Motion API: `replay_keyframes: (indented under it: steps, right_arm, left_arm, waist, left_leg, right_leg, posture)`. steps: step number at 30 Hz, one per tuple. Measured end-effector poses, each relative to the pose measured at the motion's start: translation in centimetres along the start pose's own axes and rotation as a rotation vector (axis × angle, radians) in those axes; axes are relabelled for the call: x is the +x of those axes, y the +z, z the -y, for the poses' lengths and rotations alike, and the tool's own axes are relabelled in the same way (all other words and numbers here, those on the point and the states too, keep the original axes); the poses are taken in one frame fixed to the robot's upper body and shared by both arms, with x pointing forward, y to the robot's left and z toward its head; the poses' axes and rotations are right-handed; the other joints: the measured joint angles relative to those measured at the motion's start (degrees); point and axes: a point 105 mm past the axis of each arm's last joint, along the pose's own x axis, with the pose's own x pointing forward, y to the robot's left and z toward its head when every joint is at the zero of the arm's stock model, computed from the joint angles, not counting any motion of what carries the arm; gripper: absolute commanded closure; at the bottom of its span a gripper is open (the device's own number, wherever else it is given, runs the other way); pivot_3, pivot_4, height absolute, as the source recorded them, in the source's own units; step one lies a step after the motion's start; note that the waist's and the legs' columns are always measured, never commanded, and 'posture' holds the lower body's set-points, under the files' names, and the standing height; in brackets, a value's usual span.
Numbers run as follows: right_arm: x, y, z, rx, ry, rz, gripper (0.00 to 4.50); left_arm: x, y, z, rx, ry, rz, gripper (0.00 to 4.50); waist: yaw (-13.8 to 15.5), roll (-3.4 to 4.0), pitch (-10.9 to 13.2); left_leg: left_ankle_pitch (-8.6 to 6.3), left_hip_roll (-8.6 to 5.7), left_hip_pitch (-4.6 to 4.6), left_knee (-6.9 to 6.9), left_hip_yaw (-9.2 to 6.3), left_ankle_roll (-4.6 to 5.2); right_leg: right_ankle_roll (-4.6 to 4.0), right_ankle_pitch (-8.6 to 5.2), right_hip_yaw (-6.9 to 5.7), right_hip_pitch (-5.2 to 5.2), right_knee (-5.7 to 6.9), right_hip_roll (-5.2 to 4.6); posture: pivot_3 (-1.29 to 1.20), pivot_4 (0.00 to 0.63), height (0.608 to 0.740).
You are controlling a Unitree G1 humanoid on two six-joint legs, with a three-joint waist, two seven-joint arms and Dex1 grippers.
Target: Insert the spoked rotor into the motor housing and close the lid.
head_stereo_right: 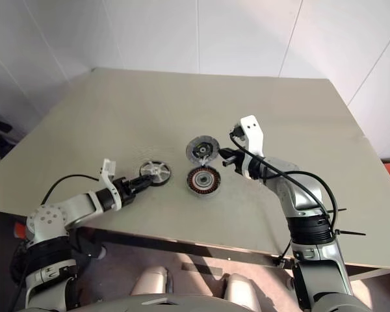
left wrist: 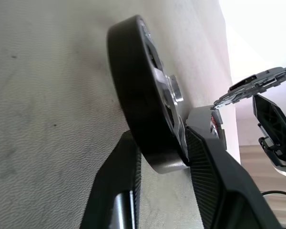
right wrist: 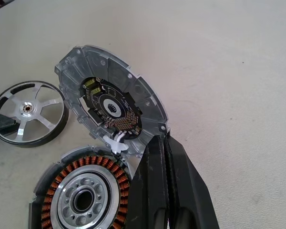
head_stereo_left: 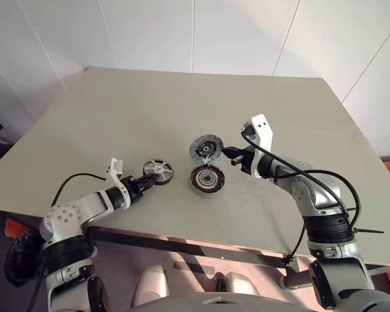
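The spoked rotor (head_stereo_left: pixel 158 170), black-rimmed with silver spokes, lies on the table left of the motor housing (head_stereo_left: pixel 208 179). My left gripper (left wrist: pixel 162 143) is closing on the rotor's near rim, one finger (left wrist: pixel 119 181) on each side. The housing shows its copper winding ring (right wrist: pixel 62 181) and silver centre. The lid (right wrist: pixel 109 105) stands tilted open at the housing's far edge, its ribbed inner face showing. My right gripper (right wrist: pixel 163 140) is shut on the lid's edge, holding it at the fingertips.
The beige table (head_stereo_left: pixel 149 104) stretches wide behind and to both sides of the parts. Its front edge runs just below my arms. White walls rise beyond the far edge.
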Motion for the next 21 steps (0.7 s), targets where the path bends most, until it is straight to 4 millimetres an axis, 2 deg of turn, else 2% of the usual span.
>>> replay_keyframes:
  steps: [11,21]
  right_arm:
    - [0.0,0.1,0.0,-0.001,-0.001,0.002,4.5]
    - [-0.3,0.2,0.7,-0.014,-0.021,-0.003,4.5]
  left_arm:
    - [-0.2,-0.1,0.3,-0.003,-0.012,-0.019,4.05]
    - [-1.8,-0.1,2.5,-0.026,-0.168,-0.07,4.05]
  waist:
    - [0.0,0.0,0.0]
    - [0.0,0.0,0.0]
  left_leg:
    - [0.01,0.01,0.01,0.01,0.0,-0.02]
    - [0.01,0.0,0.0,0.02,0.0,-0.02]
  right_leg:
    - [-0.01,0.01,0.0,-0.01,0.02,0.01]
    - [-0.02,0.01,0.0,-0.02,0.04,0.01]
  posture:
    - [0.0,0.0,0.74]
    - [0.0,0.0,0.74]
